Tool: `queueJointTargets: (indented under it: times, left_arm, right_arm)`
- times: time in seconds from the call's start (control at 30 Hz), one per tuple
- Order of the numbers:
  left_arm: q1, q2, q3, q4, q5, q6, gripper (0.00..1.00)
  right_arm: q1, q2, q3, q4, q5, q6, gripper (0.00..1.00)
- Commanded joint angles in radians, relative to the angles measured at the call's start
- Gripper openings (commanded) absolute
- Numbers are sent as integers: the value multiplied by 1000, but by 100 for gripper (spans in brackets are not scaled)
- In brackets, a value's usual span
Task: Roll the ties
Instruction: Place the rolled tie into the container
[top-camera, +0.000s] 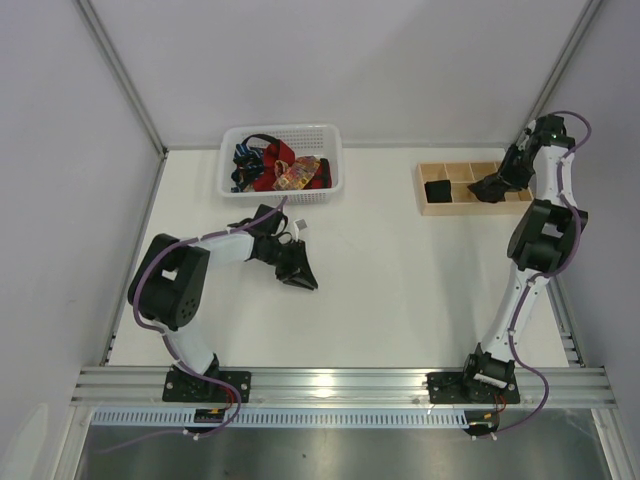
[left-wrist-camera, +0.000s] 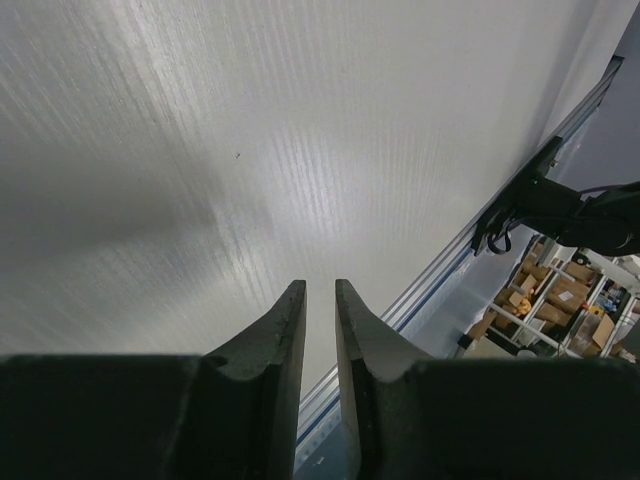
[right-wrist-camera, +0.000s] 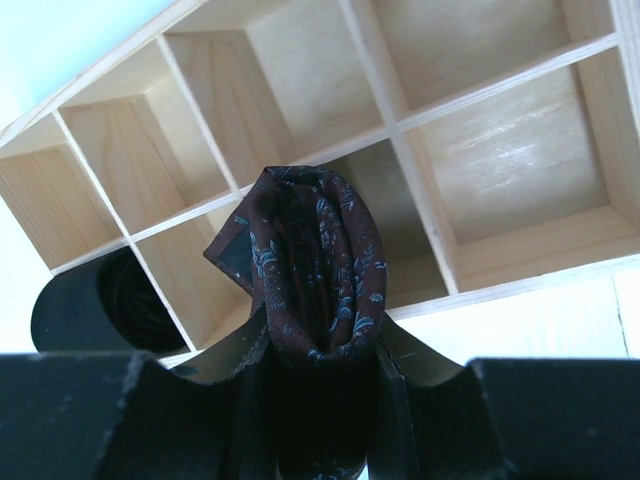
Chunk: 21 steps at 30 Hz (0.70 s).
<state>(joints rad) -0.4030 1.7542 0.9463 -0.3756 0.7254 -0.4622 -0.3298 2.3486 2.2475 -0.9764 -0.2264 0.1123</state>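
Above the compartmented wooden tray (right-wrist-camera: 500, 230), the right gripper (right-wrist-camera: 320, 350) pinches a rolled dark patterned tie (right-wrist-camera: 310, 250) across its sides; soft, light fabric likely unrolls if loosened. The left gripper (left-wrist-camera: 320, 300) is nearly closed, empty.

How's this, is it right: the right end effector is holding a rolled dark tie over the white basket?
Not quite. The right end effector is holding the rolled dark tie over the wooden tray instead; the right wrist view shows it.
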Motion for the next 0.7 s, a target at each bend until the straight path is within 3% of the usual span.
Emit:
queueJointTargets:
  times: [0.0, 0.43, 0.67]
  left_arm:
    - [13, 7, 2, 26, 35, 14, 23]
    - [21, 21, -6, 40, 52, 10, 23]
    - [23, 21, -7, 41, 58, 11, 23]
  right_arm:
    - [-28, 11, -22, -2, 1, 4, 0]
    - [20, 107, 44, -65, 101, -109, 0]
    - [93, 58, -66, -87, 189, -109, 0]
